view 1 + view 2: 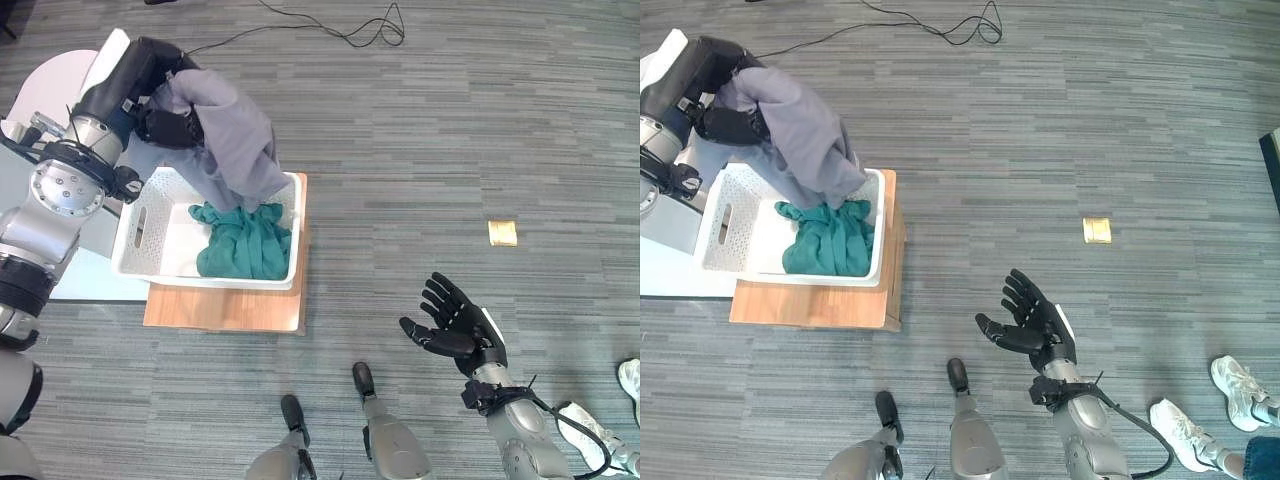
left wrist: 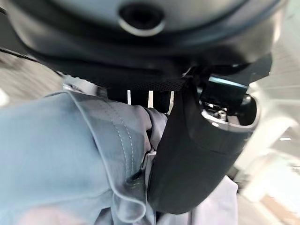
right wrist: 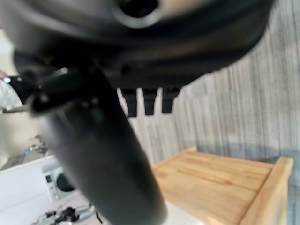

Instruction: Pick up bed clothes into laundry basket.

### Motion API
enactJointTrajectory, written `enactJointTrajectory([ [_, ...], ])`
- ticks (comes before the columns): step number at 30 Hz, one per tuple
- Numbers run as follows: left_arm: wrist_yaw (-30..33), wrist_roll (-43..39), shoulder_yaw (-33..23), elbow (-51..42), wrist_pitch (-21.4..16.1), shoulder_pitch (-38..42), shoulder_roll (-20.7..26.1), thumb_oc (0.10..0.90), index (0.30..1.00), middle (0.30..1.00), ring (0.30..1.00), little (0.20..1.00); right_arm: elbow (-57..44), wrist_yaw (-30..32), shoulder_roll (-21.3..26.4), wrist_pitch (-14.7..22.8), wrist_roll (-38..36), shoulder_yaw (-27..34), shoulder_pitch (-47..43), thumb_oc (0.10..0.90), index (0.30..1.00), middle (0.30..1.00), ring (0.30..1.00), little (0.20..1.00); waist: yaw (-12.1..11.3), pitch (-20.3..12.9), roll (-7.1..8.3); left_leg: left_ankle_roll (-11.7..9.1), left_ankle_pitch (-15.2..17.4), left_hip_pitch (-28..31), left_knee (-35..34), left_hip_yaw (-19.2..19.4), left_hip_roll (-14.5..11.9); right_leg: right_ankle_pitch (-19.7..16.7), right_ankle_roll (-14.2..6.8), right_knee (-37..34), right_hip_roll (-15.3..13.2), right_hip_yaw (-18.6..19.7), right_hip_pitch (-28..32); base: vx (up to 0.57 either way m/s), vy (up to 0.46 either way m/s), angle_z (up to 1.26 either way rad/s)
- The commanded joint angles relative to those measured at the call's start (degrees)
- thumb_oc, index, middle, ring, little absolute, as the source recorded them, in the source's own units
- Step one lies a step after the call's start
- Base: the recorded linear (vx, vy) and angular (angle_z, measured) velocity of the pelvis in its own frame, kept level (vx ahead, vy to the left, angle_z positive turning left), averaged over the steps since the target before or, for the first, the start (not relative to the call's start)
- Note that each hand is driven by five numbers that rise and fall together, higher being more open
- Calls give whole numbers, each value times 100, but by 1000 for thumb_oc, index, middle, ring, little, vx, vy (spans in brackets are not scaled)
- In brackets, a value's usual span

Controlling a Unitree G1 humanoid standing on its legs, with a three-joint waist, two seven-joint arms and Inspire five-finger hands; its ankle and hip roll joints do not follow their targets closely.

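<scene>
One garment in hand: left hand (image 1: 172, 128) curled round grey cloth (image 1: 232, 140).
Lie: cloth hung straight below the fingers, hem touching green cloth (image 1: 243, 242) inside basket (image 1: 136, 236).
Right hand (image 1: 455, 325): splayed, empty, well apart.

bright, even light on the floor (image 1: 450, 130), soft shadows; both wrist views blur up close.
</scene>
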State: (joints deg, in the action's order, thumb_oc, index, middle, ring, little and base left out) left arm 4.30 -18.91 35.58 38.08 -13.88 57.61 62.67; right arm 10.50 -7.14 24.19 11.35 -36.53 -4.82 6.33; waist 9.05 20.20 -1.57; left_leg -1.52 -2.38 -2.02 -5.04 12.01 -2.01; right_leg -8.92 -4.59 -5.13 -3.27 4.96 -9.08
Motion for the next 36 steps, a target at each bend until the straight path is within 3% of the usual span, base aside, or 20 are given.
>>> enactJointTrajectory([
  [1,466,243,-711,419,-211,826,207,400,300,300,300,300,-506,15,190,592,-1,304,36,800,900,900,900,900,-135,-307,3,-177,318,-40,151,-370,-25,508,-795,233,-535,-427,40,-11,33,0],
  [4,479,402,-855,557,-139,634,193,400,300,300,300,300,-516,18,169,600,-9,293,54,800,900,900,900,900,-146,-298,22,-180,321,-41,153,-349,-35,507,-795,231,-537,-421,35,0,0,0],
  [8,399,769,-1123,1120,78,163,-233,400,300,300,300,300,-521,32,193,565,33,206,10,800,900,900,900,900,-132,-221,119,-176,331,-70,173,-352,-44,528,-775,278,-538,-436,16,0,0,0],
  [17,352,1161,-1059,2414,353,454,-1282,400,300,300,300,300,-665,90,206,554,70,-167,-259,800,900,900,900,900,-29,-184,303,-178,336,-119,192,-301,-105,521,-755,312,-484,-353,-82,0,0,0],
  [18,401,1219,-1031,2470,361,512,-1378,707,761,761,761,761,-674,81,209,542,85,-209,-247,800,900,900,900,900,-19,-189,318,-182,335,-124,195,-300,-111,529,-752,316,-479,-345,-82,-3,-2,-3],
  [19,402,1220,-1027,2474,360,517,-1382,800,900,900,900,900,-675,81,208,541,85,-207,-246,800,900,900,900,900,-22,-190,318,-182,335,-125,195,-299,-111,529,-752,317,-479,-345,-83,0,0,0],
  [21,439,1383,-976,2424,386,567,-1512,800,900,900,900,900,-689,66,240,509,132,-225,-190,800,900,900,900,900,-11,-204,333,-185,339,-110,195,-303,-112,558,-742,312,-475,-343,-61,0,0,0],
  [24,563,1429,-999,1618,294,447,-1461,800,900,900,900,900,-650,53,245,518,123,-182,-138,800,900,900,900,900,-58,-249,284,-186,349,-88,201,-342,-98,595,-726,304,-493,-391,-5,0,0,0],
  [26,750,1249,-1209,338,122,79,-1250,800,900,900,900,900,-593,66,248,509,191,-90,-94,800,900,900,900,900,-189,-315,194,-183,347,-57,201,-435,-59,633,-715,302,-530,-506,112,1,-45,4],
  [28,655,566,-1915,-1175,-245,-995,-1049,800,900,900,900,900,-534,129,219,485,374,27,-28,800,900,900,900,900,-340,-449,54,-185,352,17,201,-608,1,720,-687,346,-593,-671,284,13,-54,24],
  [29,567,315,-2107,-1441,-374,-1279,-1043,800,900,900,900,900,-523,131,182,468,414,74,-12,800,900,900,900,900,-413,-495,31,-183,363,47,205,-634,16,744,-676,358,-606,-707,338,28,-43,53],
  [30,324,-191,-2662,-2089,-678,-2076,-939,800,900,900,900,900,-539,121,168,468,459,205,32,800,900,900,900,900,-510,-596,-11,-186,389,109,224,-688,37,795,-658,391,-628,-763,441,36,-29,54],
  [32,-175,-704,-3304,-2653,-890,-3122,-892,800,900,900,900,900,-568,79,134,487,404,328,75,800,900,900,900,900,-585,-728,-63,-189,422,201,241,-736,52,873,-635,427,-654,-814,568,44,-16,20],
  [35,-784,-1554,-3929,-2989,-900,-4104,-1253,800,900,900,900,900,-616,20,109,493,403,450,148,800,900,900,900,900,-609,-862,-89,-186,470,331,255,-783,60,976,-603,513,-671,-836,690,45,-17,24],
  [36,-1484,-2478,-4292,-3187,-790,-4775,-1944,800,900,900,900,900,-624,7,14,509,392,684,223,800,900,900,900,900,-684,-972,-78,-181,510,411,280,-834,71,1057,-562,585,-684,-872,786,58,-32,19],
])
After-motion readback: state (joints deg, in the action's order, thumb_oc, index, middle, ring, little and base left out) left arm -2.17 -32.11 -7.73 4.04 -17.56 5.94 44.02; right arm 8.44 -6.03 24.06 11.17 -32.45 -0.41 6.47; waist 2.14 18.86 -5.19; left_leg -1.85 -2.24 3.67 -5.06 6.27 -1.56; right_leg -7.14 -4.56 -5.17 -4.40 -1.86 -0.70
